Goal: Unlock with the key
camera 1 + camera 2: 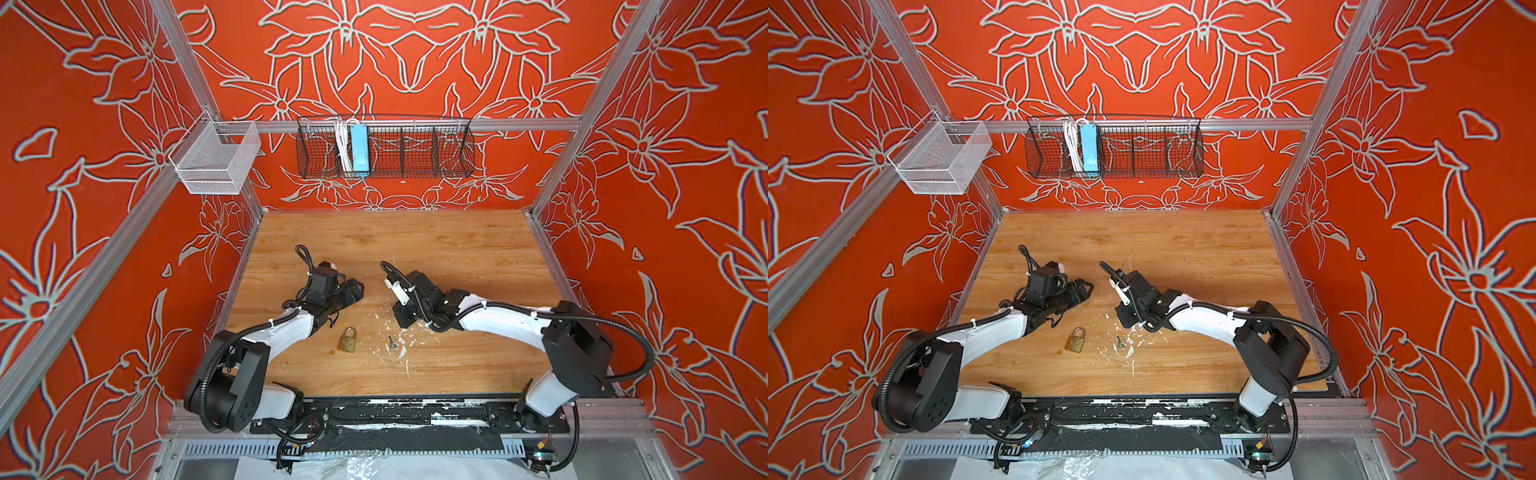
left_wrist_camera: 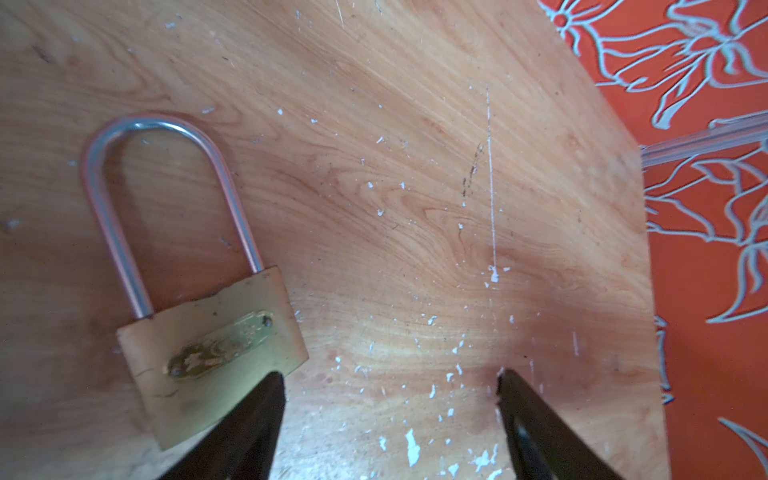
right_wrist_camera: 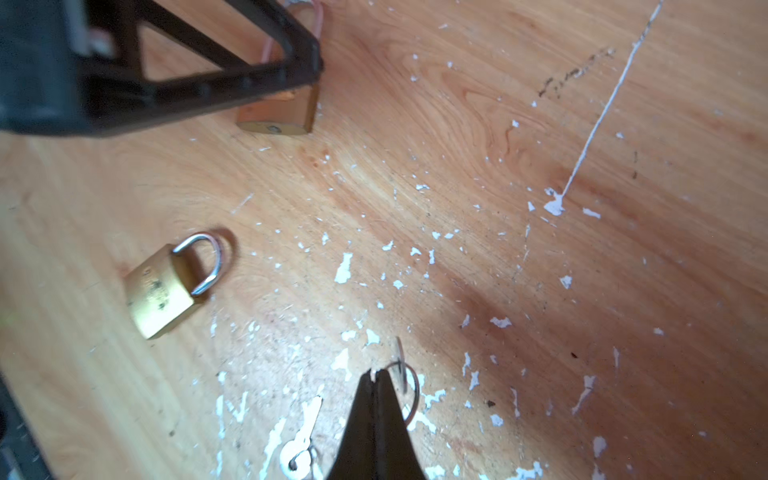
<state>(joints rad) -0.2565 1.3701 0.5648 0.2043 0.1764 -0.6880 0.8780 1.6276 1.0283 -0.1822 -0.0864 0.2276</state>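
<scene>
Top view: key (image 1: 390,341) flat on the table (image 1: 415,249), lower-middle of frame, just right of the small padlock (image 1: 347,340).
Right gripper (image 3: 376,376) pressed together, with a ring (image 3: 412,395) half hidden behind it, can't tell if it's pinched. Left gripper (image 2: 389,374) spread, overlapping a long-shackle padlock (image 2: 208,345) that's hidden from above. Wood's paint-flecked, walls (image 1: 415,62) red floral.

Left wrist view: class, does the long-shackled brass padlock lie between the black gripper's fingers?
No, the long-shackled brass padlock lies beyond one finger, outside the gap of the open left gripper.
</scene>
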